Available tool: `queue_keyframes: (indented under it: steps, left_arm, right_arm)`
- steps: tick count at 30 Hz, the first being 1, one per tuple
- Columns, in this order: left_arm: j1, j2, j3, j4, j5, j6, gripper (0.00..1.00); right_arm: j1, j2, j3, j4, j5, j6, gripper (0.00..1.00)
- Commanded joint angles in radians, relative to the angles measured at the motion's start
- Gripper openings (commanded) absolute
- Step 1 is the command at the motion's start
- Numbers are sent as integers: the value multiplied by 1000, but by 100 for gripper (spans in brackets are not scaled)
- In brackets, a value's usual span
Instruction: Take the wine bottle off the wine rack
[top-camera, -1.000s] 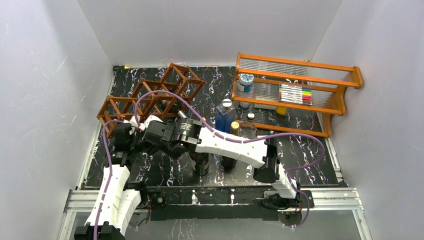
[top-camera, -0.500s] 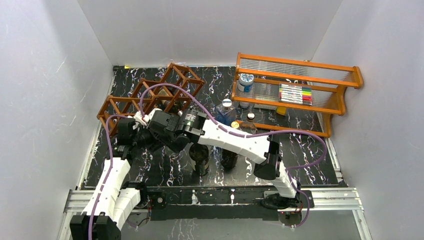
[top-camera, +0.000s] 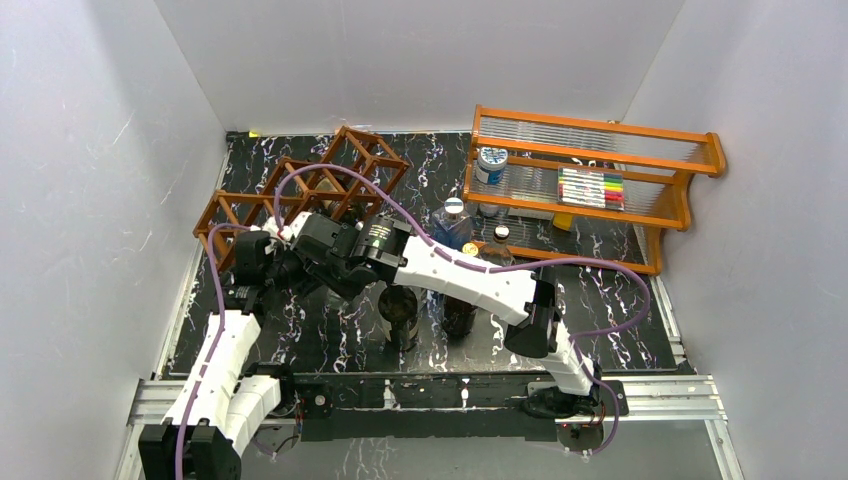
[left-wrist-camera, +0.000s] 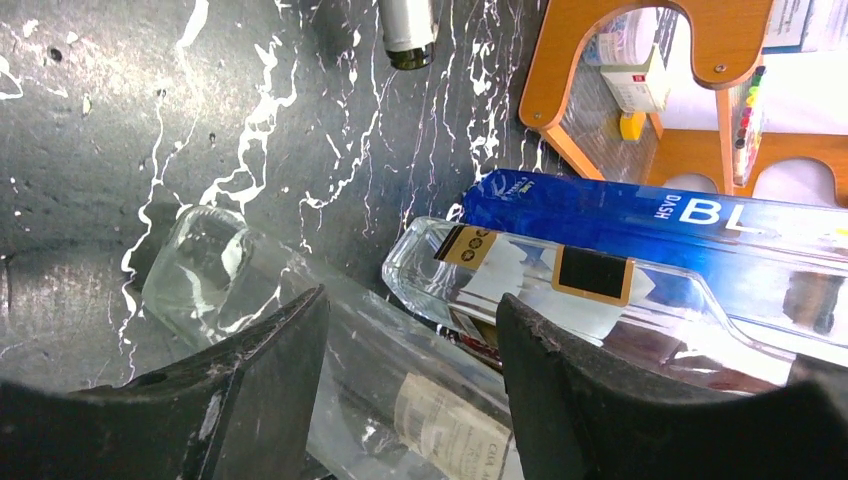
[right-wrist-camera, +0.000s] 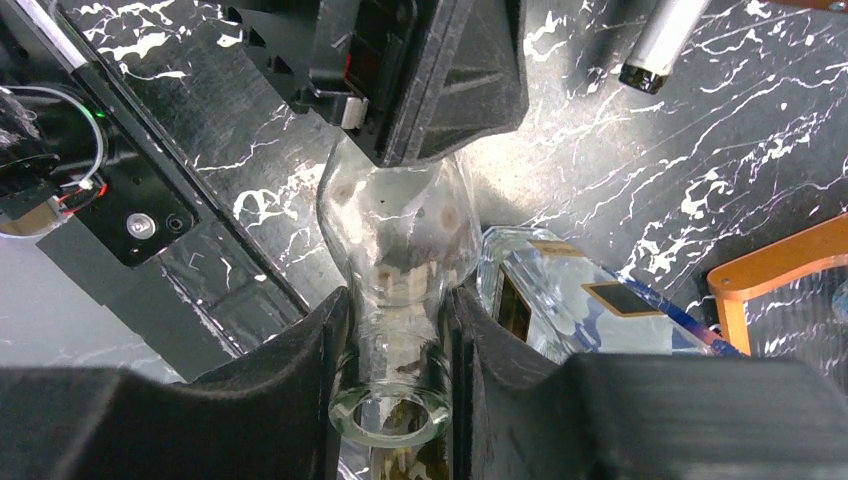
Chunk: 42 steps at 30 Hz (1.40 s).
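From where I stood, the wine bottle (right-wrist-camera: 395, 250), a clear glass one with a paper label, looked to be out of the wine rack (top-camera: 300, 188). No wood showed around it in either wrist view, only the black marbled table (top-camera: 325, 345) beneath. The right pincer (right-wrist-camera: 397, 330) was clenched on the neck just below the open mouth, one finger pressed to each side of the glass. The left pincer (left-wrist-camera: 410, 305) had its fingers on either side of the bottle's body, near the base. I could not tell whether its pads were bearing on the glass or only flanking it.

From above, the two arms met just in front of the rack's near face and hid the bottle beneath them. It seemed to be carried in the air between the two pincers, close to the rack but not in any of its cells.

So I judged the main part done, with the bottle drawn free of the lattice. What seemed left was to bring it further from the rack, lay or stand it on a bare stretch of table, and let go. That spot would need choosing with care. A square clear bottle (left-wrist-camera: 560, 280) and a blue bottle (left-wrist-camera: 640, 215) stood just beside the held one, with the orange shelf unit (top-camera: 600, 150) behind them.
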Motion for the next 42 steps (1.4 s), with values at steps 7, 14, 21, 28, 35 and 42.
queue_keyframes:
  steps: [7, 14, 21, 28, 35, 42]
  left_arm:
    - [-43, 1, 11, -91, 133, 33, 59]
    - [-43, 8, -4, -85, 129, 35, 59]
    - [-43, -3, 13, -96, 75, 36, 61]
    - [-43, -6, 61, -127, -78, 26, 75]
    - [-43, 3, 115, -155, -142, 68, 82]
    - [-43, 57, 85, -149, -113, 85, 83]
  right_arm:
    - [-21, 30, -9, 443, 37, -52, 45]
    - [-23, 30, 3, 429, 19, -56, 53]
    - [-26, 31, -15, 428, 45, -60, 64]
    - [-40, 20, -104, 507, 64, -68, 47]
    - [-52, 54, -93, 541, 57, -104, 17]
    - [-62, 29, -144, 541, 42, -125, 0]
